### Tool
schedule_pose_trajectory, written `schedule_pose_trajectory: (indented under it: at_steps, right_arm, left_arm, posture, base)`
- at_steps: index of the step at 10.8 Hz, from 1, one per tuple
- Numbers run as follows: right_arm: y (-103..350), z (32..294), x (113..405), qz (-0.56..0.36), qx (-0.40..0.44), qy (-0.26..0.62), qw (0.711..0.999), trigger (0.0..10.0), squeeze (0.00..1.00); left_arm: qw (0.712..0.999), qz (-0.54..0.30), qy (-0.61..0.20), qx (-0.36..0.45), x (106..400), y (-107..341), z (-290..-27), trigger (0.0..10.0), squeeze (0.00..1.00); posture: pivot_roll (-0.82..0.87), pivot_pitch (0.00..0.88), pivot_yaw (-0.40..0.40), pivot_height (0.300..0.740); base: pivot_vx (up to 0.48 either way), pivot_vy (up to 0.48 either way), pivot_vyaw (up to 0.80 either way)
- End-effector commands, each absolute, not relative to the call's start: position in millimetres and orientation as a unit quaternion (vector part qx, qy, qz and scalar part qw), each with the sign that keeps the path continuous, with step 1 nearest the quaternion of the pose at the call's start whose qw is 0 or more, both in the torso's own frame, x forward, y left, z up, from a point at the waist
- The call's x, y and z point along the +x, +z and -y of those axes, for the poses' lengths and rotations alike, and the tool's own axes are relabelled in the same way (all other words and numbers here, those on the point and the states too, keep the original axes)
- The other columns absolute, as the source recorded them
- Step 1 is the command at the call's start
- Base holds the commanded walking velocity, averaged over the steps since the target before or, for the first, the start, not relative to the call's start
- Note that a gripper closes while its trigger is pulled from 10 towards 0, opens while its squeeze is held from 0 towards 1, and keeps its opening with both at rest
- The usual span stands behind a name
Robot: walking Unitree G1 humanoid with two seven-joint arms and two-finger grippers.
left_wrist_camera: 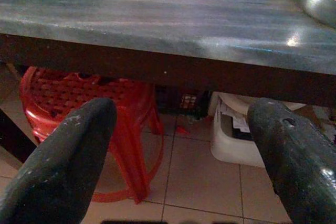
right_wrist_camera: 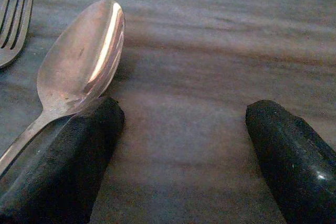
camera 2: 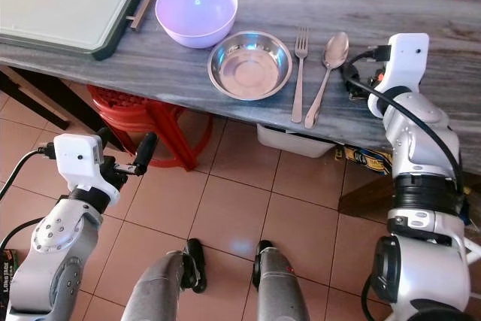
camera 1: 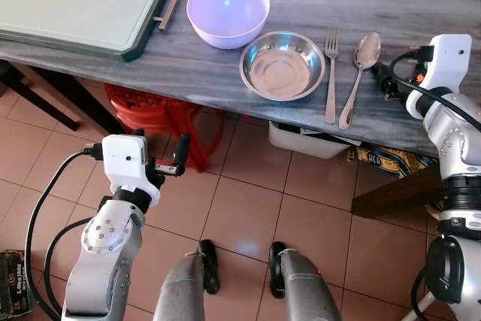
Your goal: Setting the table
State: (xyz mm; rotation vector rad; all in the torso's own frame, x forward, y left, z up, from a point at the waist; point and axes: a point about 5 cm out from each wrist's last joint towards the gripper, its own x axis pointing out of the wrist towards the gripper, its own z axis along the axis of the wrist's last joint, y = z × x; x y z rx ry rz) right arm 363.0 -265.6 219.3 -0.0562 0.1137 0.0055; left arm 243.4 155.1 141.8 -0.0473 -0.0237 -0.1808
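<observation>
one spoon beside spread right pincer.

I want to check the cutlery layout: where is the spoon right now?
In the left eye view the spoon lies on the table near its front edge, just right of the fork, with the open right gripper beside it.

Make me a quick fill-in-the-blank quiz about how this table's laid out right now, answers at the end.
1. The shiny steel bowl sits nearest the ____ plastic bowl.
2. Between steel bowl and metal spoon lies a metal ____.
3. The right gripper is ____, beside the spoon.
4. The left gripper hangs below the ____ edge.

Answers: lilac; fork; open; table
</observation>
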Motion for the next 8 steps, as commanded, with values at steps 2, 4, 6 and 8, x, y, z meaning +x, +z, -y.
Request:
schedule_pose_trajectory:
  at_steps: [2, 4, 6, 8]
  right_arm:
    - [206.0, 257.2, 366.3, -0.084, -0.029, 0.027, 0.996, 10.0, 0.00]
    - [210.0, 257.5, 369.2, -0.073, -0.033, 0.026, 0.996, 10.0, 0.00]
    - [211.5, 255.9, 372.3, -0.068, -0.035, 0.026, 0.997, 10.0, 0.00]
    - [212.4, 255.9, 373.7, -0.061, -0.034, 0.025, 0.997, 10.0, 0.00]
  left_arm:
    - [0.996, -0.001, -0.082, -0.023, 242.0, 135.9, -157.5, 10.0, 0.00]
    - [0.996, 0.000, -0.082, -0.023, 242.8, 136.2, -157.5, 10.0, 0.00]
    - [0.996, 0.001, -0.082, -0.022, 242.7, 136.8, -157.6, 10.0, 0.00]
    - [0.997, 0.001, -0.079, -0.022, 241.9, 137.1, -158.4, 10.0, 0.00]
  posture:
    - [0.01, 0.344, 0.062, 0.740]
    - [0.01, 0.342, 0.063, 0.740]
    - [0.01, 0.341, 0.062, 0.740]
    - [0.02, 0.341, 0.061, 0.740]
  base:
    - [0.000, 0.000, 0.00]
    - [0.000, 0.000, 0.00]
    - [0.000, 0.000, 0.00]
    - [0.000, 0.000, 0.00]
